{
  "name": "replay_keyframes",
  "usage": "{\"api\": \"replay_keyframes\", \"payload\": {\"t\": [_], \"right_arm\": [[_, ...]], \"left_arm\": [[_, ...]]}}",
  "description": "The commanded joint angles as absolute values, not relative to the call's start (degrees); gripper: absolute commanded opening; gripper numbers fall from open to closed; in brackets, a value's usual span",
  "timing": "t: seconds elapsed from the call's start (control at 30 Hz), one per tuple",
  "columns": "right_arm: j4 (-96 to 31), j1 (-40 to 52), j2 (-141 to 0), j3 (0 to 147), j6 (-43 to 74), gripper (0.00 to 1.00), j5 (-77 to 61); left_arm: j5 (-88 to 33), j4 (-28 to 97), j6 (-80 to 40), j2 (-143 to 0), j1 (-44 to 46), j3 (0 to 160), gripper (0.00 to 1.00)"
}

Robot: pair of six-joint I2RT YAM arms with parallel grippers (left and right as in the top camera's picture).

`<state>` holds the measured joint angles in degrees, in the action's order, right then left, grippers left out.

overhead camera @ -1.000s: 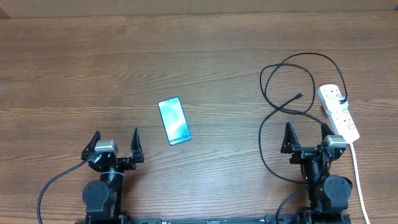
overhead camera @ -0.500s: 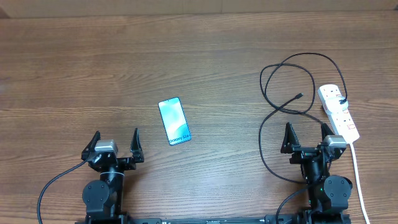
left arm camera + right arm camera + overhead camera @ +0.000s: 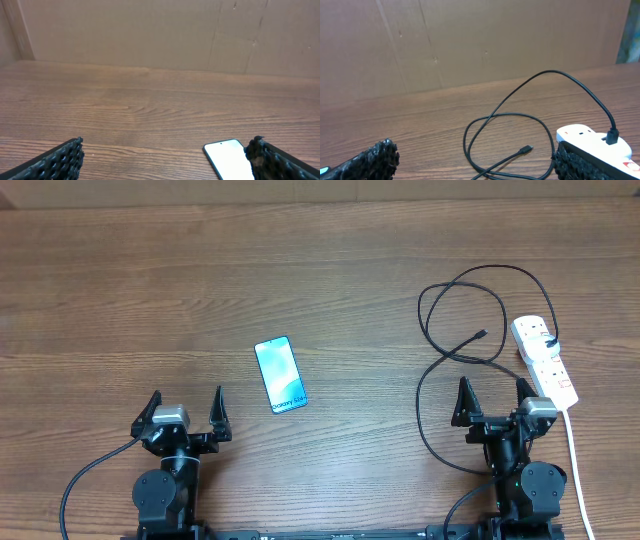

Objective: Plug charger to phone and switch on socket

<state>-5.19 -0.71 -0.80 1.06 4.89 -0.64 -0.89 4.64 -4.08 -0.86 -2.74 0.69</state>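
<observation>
As neither arm holds anything yet, the step in hand is judged to be the first reach for the cable's free end.

- Left gripper: lower left of the overhead view, jaws spread wide, empty.
- Right gripper: lower right, jaws spread wide, empty.
- Phone: lower centre, flat on the table, screen up and lit blue, tilted slightly; near the left gripper, well apart from the cable.
- Charger: thin black cable in loose loops at the right; its far end appears seated in the upper end of the socket.
- Connector tip: free, lying inside the loops, just above the right gripper.
- Socket: white strip at the right edge, white lead trailing to the bottom. Its switch positions are too small to read.

Handling notes, as judgement: take the cable just behind the tip with the right gripper, so the tip stays aligned and stiff. Lift it clear of the loops before carrying it left, or the slack may snag or drag the socket. Brace the phone with the left gripper against sliding. Which short edge carries the port cannot be told.
</observation>
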Motion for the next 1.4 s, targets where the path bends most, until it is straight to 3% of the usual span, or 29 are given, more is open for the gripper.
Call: {"api": "replay_keyframes", "payload": {"t": [0.0,0.53,0.77,1.07,1.37], "right_arm": [[-4.8,-0.8,-0.2,0.4,4.6,1.0,-0.7],[-4.8,-0.8,-0.2,0.4,4.6,1.0,-0.7],[-4.8,-0.8,-0.2,0.4,4.6,1.0,-0.7],[-4.8,-0.8,-0.2,0.4,4.6,1.0,-0.7],[-4.8,-0.8,-0.2,0.4,4.6,1.0,-0.7]], "left_arm": [[-0.9,4.4,-3.8,-0.3,-3.1,0.3,1.0],[-4.8,4.1,-5.4,-0.3,-3.0,0.3,1.0],[-7.8,4.3,-17.7,-0.4,-3.0,0.6,1.0],[-11.6,19.5,-18.7,-0.4,-3.0,9.5,1.0],[-12.2,23.8,-20.2,-9.6,-3.0,20.4,1.0]]}}
